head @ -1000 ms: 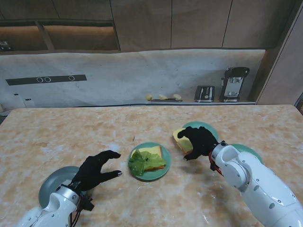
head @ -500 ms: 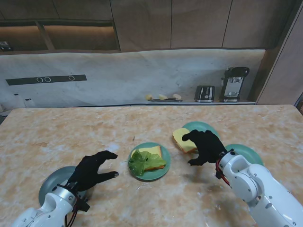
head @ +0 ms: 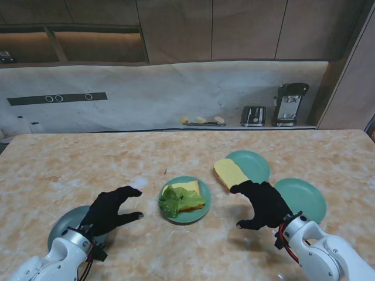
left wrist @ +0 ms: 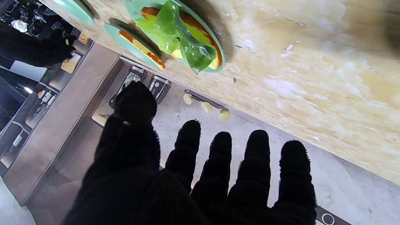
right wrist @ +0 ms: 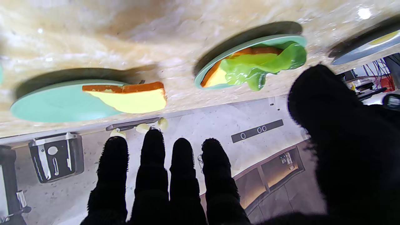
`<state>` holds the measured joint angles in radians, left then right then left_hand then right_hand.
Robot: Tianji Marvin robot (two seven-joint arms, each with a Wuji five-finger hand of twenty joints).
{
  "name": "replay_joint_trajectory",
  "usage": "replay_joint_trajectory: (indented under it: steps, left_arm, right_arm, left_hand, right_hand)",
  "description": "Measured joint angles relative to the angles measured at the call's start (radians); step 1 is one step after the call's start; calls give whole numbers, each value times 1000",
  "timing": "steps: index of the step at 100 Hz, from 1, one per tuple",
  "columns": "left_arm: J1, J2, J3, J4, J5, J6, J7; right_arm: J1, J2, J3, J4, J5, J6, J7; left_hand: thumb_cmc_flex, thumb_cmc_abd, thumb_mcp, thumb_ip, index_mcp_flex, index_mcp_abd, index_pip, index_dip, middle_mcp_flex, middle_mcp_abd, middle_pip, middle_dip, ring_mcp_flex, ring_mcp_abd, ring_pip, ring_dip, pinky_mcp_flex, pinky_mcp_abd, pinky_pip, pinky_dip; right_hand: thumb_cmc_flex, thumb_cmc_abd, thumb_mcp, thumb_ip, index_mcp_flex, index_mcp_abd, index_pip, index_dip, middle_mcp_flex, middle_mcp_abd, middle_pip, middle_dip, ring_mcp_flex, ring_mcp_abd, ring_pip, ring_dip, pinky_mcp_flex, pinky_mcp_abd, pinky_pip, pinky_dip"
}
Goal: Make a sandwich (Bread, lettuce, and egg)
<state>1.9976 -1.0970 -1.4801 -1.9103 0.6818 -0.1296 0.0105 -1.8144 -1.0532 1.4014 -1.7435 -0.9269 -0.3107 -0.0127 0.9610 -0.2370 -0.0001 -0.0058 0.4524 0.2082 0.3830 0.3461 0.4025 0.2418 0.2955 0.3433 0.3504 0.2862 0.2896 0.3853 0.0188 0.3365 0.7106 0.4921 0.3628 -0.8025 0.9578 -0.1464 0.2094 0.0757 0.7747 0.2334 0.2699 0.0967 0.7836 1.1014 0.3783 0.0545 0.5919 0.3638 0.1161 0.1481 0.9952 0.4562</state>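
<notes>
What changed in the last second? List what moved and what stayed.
The right hand moved away from the second bread slice, leaving it half on its plate, and pulled back toward me, still open. The left hand drew back slightly, also open. The center plate with bread and lettuce did not move.

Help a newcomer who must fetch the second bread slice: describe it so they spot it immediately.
On the marble table, find the two green plates right of centre. The loose bread slice overhangs the left rim of the farthest plate. Unlike the middle plate's bread, it carries no lettuce.
</notes>
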Motion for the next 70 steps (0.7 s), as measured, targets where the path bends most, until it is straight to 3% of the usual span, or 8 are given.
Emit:
replay_joint_trajectory:
  steps: [21, 44, 70]
  left_arm:
    - [9, 1, -14, -13, 35, 18, -12]
    - [44, 6, -65, -43, 149, 32, -46]
    - [114, 18, -123, -103, 278, 126, -112]
  right_arm:
    - [-73, -5, 17, -31, 49, -21, -20]
    - [-87, -6, 17, -33, 48, -53, -29]
    - [-84, -7, 7, -23, 81, -88, -35]
  left_hand:
    - [-4, 0, 0, 0, 0, 0, 0, 0, 0, 0, 0, 0, 0, 0, 0, 0, 0, 0, 0, 0]
    - [-1, -2, 0, 0, 0, 0, 0, 0, 3, 0, 0, 0, 17, 0, 1, 0, 19, 0, 13, 0]
    - [25, -29, 0, 0, 0, 15, -10, 0, 15, -1, 1, 12, 19, 0, 14, 15, 27, 0, 51, 15]
  right_hand:
    - [-2, 14, -9, 6, 13, 1, -8, 0, 0, 0, -1, 0, 0, 0, 0, 0, -1, 0, 0, -9]
    - [-2, 14, -9, 9, 27, 3, -13, 0, 0, 0, -9, 0, 0, 0, -2, 0, -14, 0, -4, -12]
    - [-2, 14, -10, 10, 27, 3, -15, 0, 0, 0, -11, 0, 0, 0, -4, 0, -19, 1, -5, -13]
